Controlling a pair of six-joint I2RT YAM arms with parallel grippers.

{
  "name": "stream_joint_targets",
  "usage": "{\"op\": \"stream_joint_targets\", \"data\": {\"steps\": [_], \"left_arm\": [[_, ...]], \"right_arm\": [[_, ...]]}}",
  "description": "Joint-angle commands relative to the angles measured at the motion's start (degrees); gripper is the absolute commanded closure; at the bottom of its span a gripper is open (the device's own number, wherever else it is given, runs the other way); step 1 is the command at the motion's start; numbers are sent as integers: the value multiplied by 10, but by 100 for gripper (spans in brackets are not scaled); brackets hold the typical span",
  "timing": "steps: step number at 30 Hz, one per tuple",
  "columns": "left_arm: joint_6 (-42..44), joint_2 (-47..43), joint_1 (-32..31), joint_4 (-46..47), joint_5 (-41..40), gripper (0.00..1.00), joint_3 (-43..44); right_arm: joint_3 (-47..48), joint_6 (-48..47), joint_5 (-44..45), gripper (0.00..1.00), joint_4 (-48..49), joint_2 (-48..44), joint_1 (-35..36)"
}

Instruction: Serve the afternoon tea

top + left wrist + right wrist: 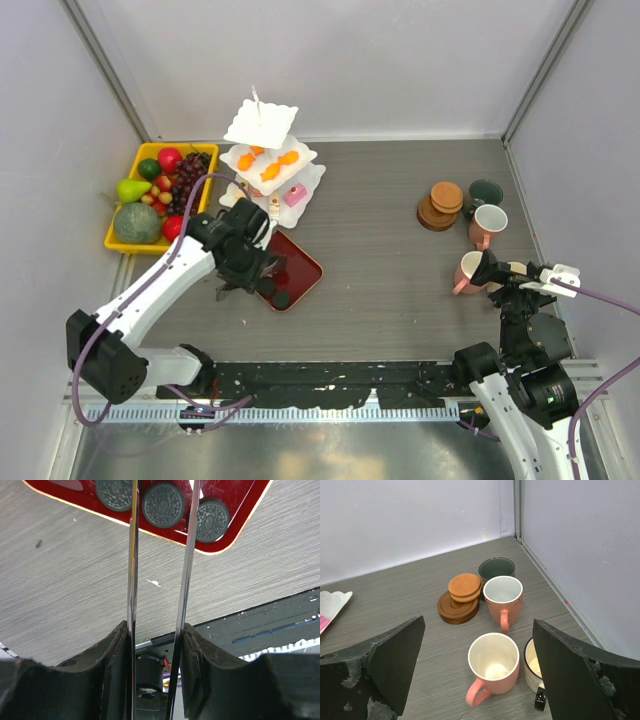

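- My left end effector (156,645) clamps metal tongs (187,555), blades flanking a black pastry (163,504) on the red tray (240,510).
- My right end effector (477,640) gapes above a pink mug (492,667).

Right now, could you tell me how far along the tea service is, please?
Done: orange pastries and a pink pastry sit on the stand. In hand: the left gripper holds tongs at black cookies on the red tray. Left: those cookies, plus mugs and stacked coasters, unserved before the open right gripper.
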Motion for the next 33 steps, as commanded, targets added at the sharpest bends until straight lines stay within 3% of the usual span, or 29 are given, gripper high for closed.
{"op": "stream_joint_targets", "data": {"steps": [1,13,25,33], "left_arm": [[3,-44,0,-28,-25,61,62],[50,-38,115,-90,-46,61,298],[48,101,192,-35,-17,60,553],[45,218,209,22,17,60,643]], "right_arm": [[0,-8,10,4,24,6,3],[0,-8,8,4,24,8,3],[-1,-8,8,5,24,8,3],[-1,-8,9,5,24,12,3]]}}
